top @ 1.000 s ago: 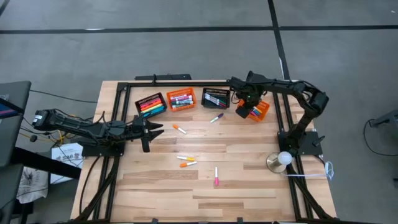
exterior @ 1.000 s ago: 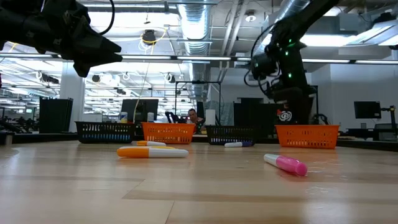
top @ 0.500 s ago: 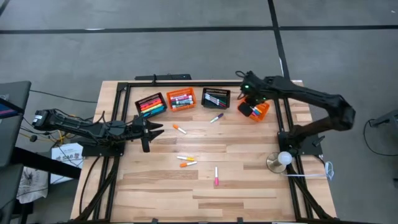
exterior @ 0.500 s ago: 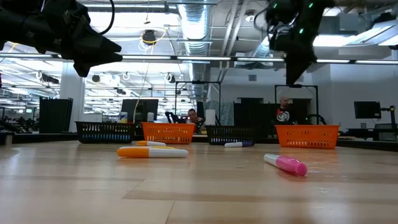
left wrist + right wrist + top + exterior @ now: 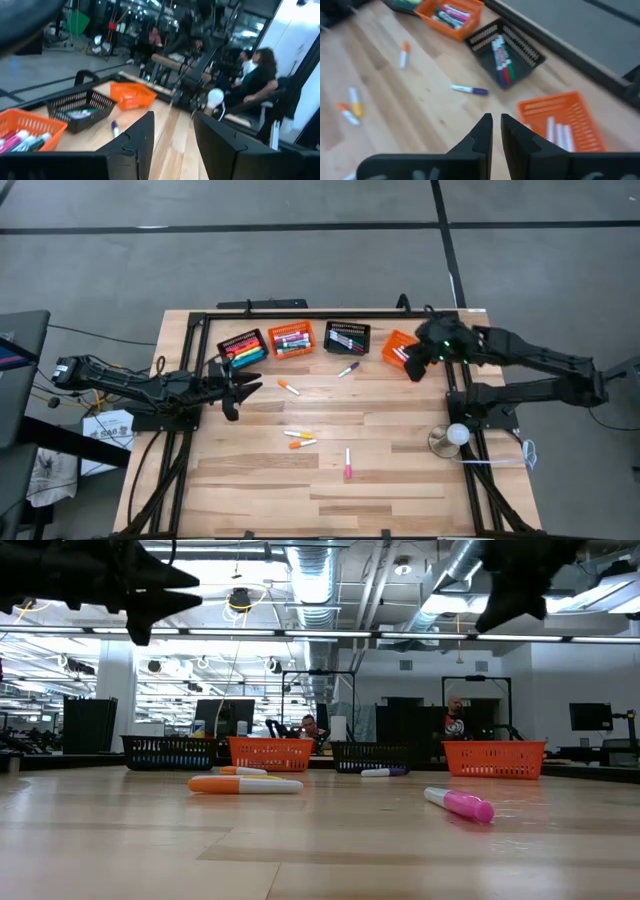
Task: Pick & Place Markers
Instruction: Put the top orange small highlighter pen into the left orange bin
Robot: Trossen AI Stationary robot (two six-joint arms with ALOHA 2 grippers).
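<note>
High view, no readable writing on markers [image 5: 347,463], left tool [image 5: 238,387] parted, right tool [image 5: 413,366] nearly clenched, empty

A robotics lab in an open industrial hall. Exposed silver ventilation ducts [image 5: 318,580] and pipes run under the ceiling among strip lights. Beyond the wooden worktable [image 5: 320,840], further black-framed rigs and dark monitors [image 5: 225,718] stand in rows, with seated people [image 5: 257,70] among them. The floor [image 5: 300,270] around the table is plain grey concrete.
</note>
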